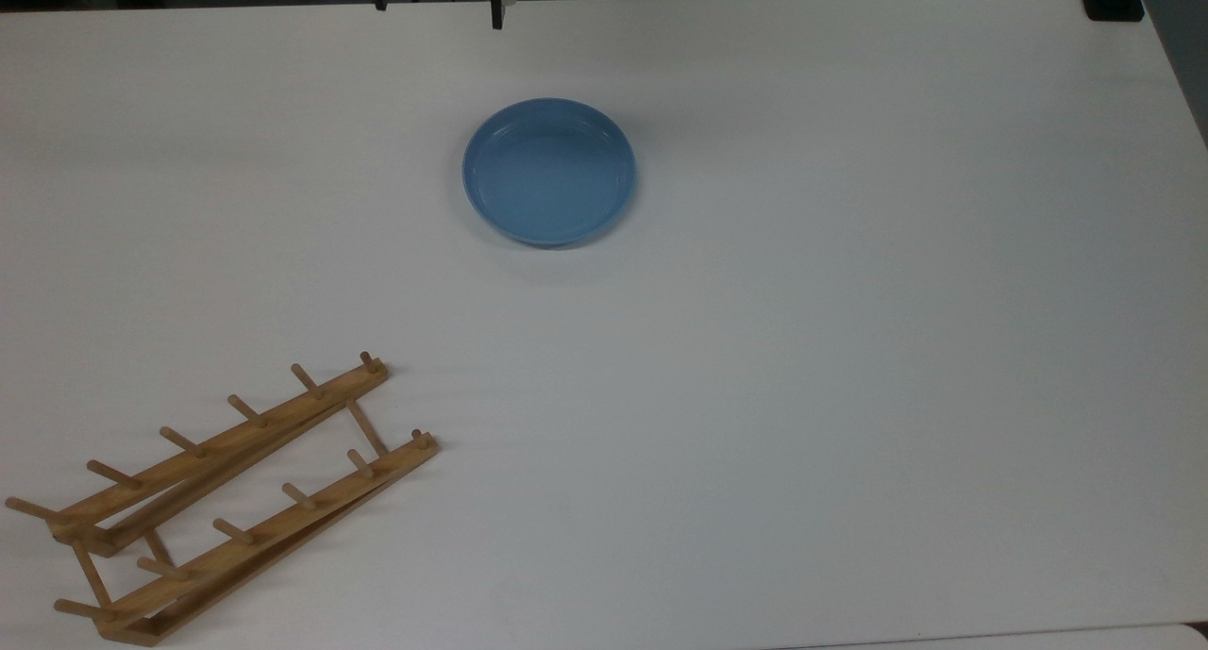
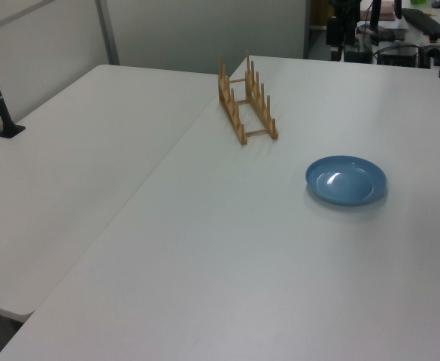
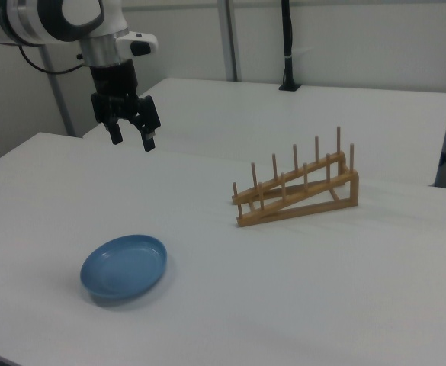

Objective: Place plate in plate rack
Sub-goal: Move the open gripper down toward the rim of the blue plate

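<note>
Top view first: we see the plate (image 1: 548,172) lying flat on the white table (image 1: 849,348), a little above the picture's middle, with the end effector (image 1: 497,8) at the top edge, just above the plate and slightly toward the top view's left. The plate rack (image 1: 236,499) sits well apart, in the top view's lower left corner, its long axis running diagonally up to the right. Left view next: we find the plate (image 2: 346,180) toward the left view's right, and the plate rack (image 2: 247,105) farther back, upright, its rails pointing roughly away from the camera. Right view last: the end effector (image 3: 130,136) hangs in the air with its fingers spread apart and nothing between them, above and behind the plate (image 3: 124,266), which rests near the right view's lower left. The plate rack (image 3: 295,191) stands to the right view's right. We judge the coming move is a descent toward the plate's rim.
</note>
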Robot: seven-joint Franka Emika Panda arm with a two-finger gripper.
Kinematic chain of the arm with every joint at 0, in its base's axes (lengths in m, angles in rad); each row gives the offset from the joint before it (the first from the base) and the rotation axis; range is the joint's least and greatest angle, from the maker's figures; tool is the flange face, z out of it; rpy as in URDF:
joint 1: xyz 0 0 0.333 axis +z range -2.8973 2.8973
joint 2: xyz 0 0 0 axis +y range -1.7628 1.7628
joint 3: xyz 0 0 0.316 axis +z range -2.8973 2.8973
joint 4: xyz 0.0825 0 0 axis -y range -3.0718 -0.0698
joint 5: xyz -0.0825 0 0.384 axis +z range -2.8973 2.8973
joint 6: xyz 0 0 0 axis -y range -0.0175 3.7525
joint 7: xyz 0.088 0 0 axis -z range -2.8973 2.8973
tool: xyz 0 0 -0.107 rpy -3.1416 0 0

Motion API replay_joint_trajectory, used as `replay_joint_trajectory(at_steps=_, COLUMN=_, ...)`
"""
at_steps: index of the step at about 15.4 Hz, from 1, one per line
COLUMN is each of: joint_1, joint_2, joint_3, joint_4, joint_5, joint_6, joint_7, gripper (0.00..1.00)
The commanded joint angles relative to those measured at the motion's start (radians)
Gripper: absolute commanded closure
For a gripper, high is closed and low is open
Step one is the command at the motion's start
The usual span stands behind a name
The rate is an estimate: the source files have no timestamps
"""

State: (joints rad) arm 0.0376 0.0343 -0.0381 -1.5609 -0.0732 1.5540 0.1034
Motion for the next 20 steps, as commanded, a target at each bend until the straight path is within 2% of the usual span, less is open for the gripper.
replay_joint_trajectory(at_steps=1, joint_1=0.018, joint_2=-0.013, joint_3=-0.017, joint_4=-0.016, joint_5=-0.014, joint_6=-0.011, joint_7=-0.019, gripper=0.00)
replay_joint_trajectory(at_steps=8, joint_1=0.018, joint_2=-0.008, joint_3=-0.017, joint_4=-0.019, joint_5=-0.014, joint_6=-0.008, joint_7=-0.045, gripper=0.00)
replay_joint_trajectory(at_steps=9, joint_1=0.018, joint_2=-0.007, joint_3=-0.017, joint_4=-0.025, joint_5=-0.014, joint_6=-0.008, joint_7=-0.089, gripper=0.00)
replay_joint_trajectory(at_steps=13, joint_1=-0.013, joint_2=0.010, joint_3=-0.019, joint_4=-0.082, joint_5=-0.017, joint_6=0.006, joint_7=-0.405, gripper=0.00)
replay_joint_trajectory(at_steps=16, joint_1=-0.024, joint_2=0.012, joint_3=-0.019, joint_4=-0.189, joint_5=-0.031, joint_6=0.079, joint_7=-0.500, gripper=0.00)
replay_joint_trajectory(at_steps=20, joint_1=-0.015, joint_2=0.050, joint_3=-0.017, joint_4=-0.362, joint_5=-0.071, joint_6=0.276, joint_7=-0.530, gripper=0.00)
